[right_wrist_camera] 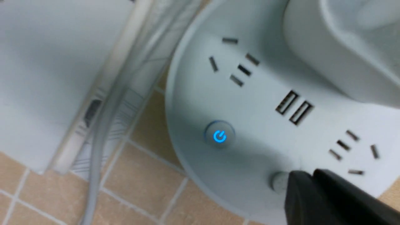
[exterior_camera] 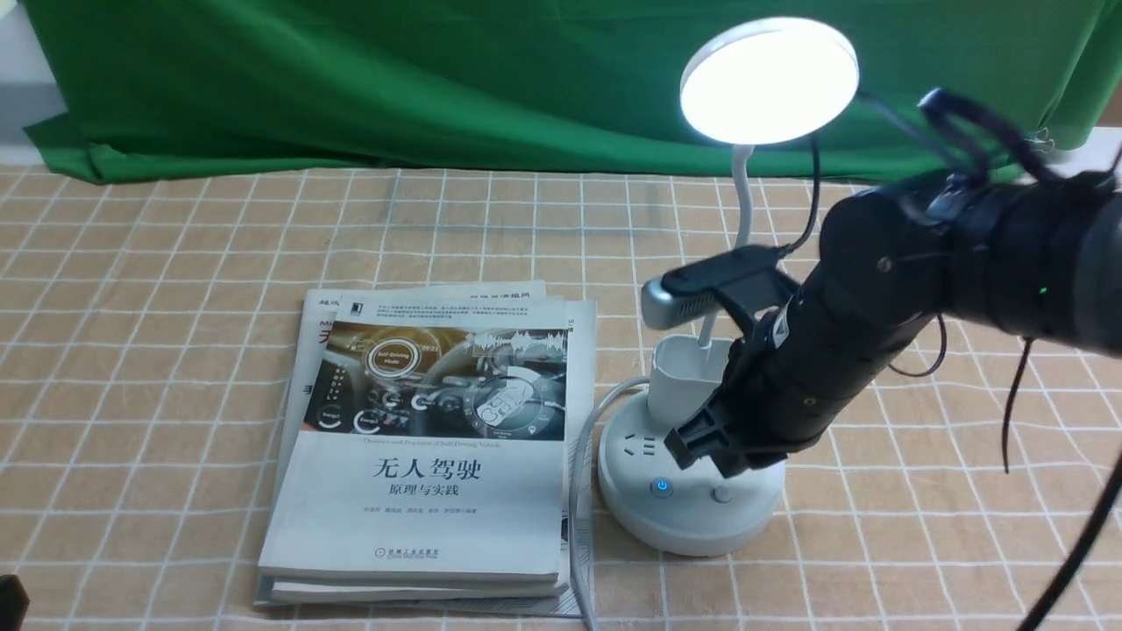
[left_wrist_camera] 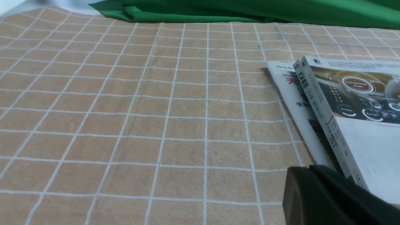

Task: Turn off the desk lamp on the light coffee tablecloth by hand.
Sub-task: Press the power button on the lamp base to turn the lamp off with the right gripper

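Note:
The white desk lamp stands on the light coffee tablecloth (exterior_camera: 175, 307), and its round disc head (exterior_camera: 767, 79) is lit. On the round base (exterior_camera: 692, 517) a power button (exterior_camera: 662, 486) glows blue beside a small grey button (exterior_camera: 721, 495). My right gripper (exterior_camera: 701, 443) hangs shut just above the base, in front of the cup holder (exterior_camera: 679, 372). In the right wrist view its shut tips (right_wrist_camera: 304, 178) sit at the edge of the grey button (right_wrist_camera: 277, 181), apart from the blue button (right_wrist_camera: 219, 136). My left gripper (left_wrist_camera: 309, 168) is shut and empty over the tablecloth (left_wrist_camera: 125, 125).
A stack of books (exterior_camera: 429, 438) lies left of the lamp, with a white cable (exterior_camera: 583, 456) running between them. The books' near corner (left_wrist_camera: 353, 118) sits well to the right of my left gripper. A green backdrop cloth (exterior_camera: 351, 79) hangs along the back.

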`<act>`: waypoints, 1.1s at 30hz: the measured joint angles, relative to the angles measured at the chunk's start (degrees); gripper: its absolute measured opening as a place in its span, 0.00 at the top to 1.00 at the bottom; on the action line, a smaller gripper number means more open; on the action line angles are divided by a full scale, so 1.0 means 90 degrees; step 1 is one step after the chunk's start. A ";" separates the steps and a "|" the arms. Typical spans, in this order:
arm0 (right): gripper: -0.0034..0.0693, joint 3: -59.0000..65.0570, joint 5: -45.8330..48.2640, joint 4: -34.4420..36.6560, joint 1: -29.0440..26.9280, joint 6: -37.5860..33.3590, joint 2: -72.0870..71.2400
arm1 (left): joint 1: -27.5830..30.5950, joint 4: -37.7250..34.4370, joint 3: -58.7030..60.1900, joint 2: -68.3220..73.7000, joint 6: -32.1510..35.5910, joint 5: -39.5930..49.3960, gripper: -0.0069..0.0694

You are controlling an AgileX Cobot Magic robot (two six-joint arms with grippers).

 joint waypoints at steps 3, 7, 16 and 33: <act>0.90 0.0000 0.0000 0.0000 0.0000 0.0000 0.0061 | 0.0000 0.0000 0.0000 0.0000 0.0000 0.0000 0.90; 0.90 0.0000 -0.0007 0.0035 0.0016 0.0000 0.0371 | 0.0000 0.0000 0.0000 0.0000 0.0000 0.0000 0.90; 0.89 -0.0070 0.0016 0.0025 0.0016 0.0006 0.0538 | 0.0000 0.0000 0.0000 0.0000 0.0000 0.0000 0.90; 0.89 0.0002 -0.0009 -0.0007 0.0039 0.0112 0.0163 | 0.0000 0.0000 0.0000 0.0000 0.0000 0.0000 0.90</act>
